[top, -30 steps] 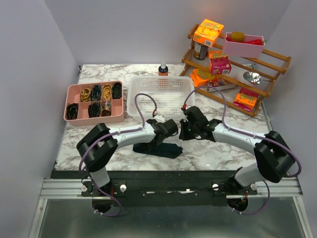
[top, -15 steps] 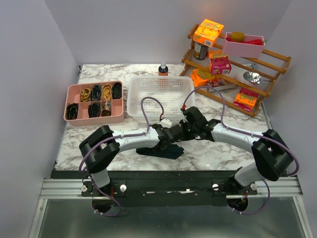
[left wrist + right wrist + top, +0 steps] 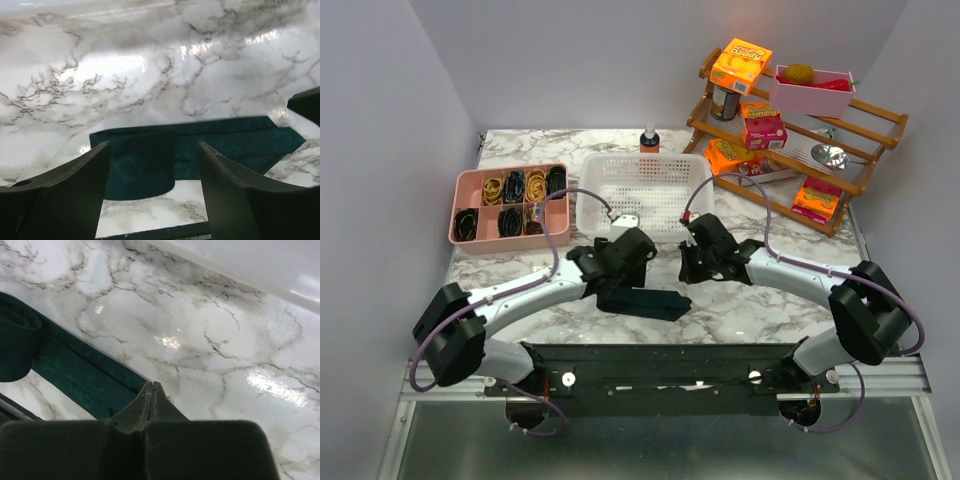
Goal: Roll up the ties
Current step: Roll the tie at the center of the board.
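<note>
Between the fingers of the left claw (image 3: 154, 155), which stand wide apart and hold nothing, sits the rolled end (image 3: 141, 167) of the tie (image 3: 225, 137). The rest of the strip runs flat to the right across the table (image 3: 150, 65). Half a second ago this claw was crowded in at the centre against the right claw. It has since drawn back to the left, its elbow swung far out, and now faces the roll squarely. The right claw (image 3: 152, 387) has hardly shifted. Pinched fully together on nothing, it hovers over the marble just beside the flat stretch. From above, the tie lies near the front edge, well short of the basket (image 3: 642, 180). Only a turn or so looks wound. The left claw seems to be lining up to take the roll and carry on.
</note>
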`<state>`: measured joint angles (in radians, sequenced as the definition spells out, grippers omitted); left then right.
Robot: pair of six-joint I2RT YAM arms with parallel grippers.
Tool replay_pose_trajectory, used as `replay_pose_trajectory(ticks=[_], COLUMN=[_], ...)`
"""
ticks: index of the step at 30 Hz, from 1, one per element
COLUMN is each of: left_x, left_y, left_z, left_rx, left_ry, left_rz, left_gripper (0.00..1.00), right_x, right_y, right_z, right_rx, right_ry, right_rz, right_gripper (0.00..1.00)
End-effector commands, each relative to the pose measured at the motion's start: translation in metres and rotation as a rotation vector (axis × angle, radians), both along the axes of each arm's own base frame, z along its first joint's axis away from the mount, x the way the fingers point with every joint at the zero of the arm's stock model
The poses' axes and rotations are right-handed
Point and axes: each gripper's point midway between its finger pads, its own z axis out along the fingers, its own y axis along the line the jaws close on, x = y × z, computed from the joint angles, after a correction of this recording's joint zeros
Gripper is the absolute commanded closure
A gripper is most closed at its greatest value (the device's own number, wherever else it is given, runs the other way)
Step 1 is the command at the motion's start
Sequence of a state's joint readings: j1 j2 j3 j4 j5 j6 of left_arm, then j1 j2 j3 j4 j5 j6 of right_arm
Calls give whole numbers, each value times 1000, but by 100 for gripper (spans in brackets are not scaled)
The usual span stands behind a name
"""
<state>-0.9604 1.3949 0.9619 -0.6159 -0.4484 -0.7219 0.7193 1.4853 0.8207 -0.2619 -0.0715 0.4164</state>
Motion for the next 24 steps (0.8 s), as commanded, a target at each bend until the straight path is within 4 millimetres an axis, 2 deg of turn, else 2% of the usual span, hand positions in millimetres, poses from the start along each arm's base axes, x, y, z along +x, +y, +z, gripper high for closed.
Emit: replay_pose_trajectory(ticks=[1,2,3,4,5,7,8,10,11,13,17,24], left_x=[17,11,13,21,13,16,18,14,13,11,4,1], left_y=[6,11,14,26,32,42,60,59,72,70,73,68], left_z=[9,7,9,10,6,7,1,2,-4,0,-8,-22], left_rx=[-243,-289,-326,-355,-396,-468,-487,-584,-610,-680,-725,-755], left_ry=[4,24,17,8,29,25,14,38,35,36,51,64], left_rz=[34,26,41,85,83,121,181,176,215,195,194,173], left_gripper=[21,21,21,21,21,21,21,16,16,16,15,15], right_x=[4,3,-1,-4,-1,-8,-6,-17,-19,-25,-28,-41], right_y=[36,42,51,59,70,88,100,118,127,143,155,150], right_z=[36,39,42,44,50,52,54,56,57,52,39,22], right_rx=[88,95,107,126,146,164,174,198,212,220,209,182], right_ry=[-88,-92,-98,-95,-113,-112,-116,-104,-106,-88,-60,-19], right_rz=[102,120,146,174,192,249,266,331,351,400,422,429], right_gripper=[99,99,99,99,99,99,99,99,99,99,99,99])
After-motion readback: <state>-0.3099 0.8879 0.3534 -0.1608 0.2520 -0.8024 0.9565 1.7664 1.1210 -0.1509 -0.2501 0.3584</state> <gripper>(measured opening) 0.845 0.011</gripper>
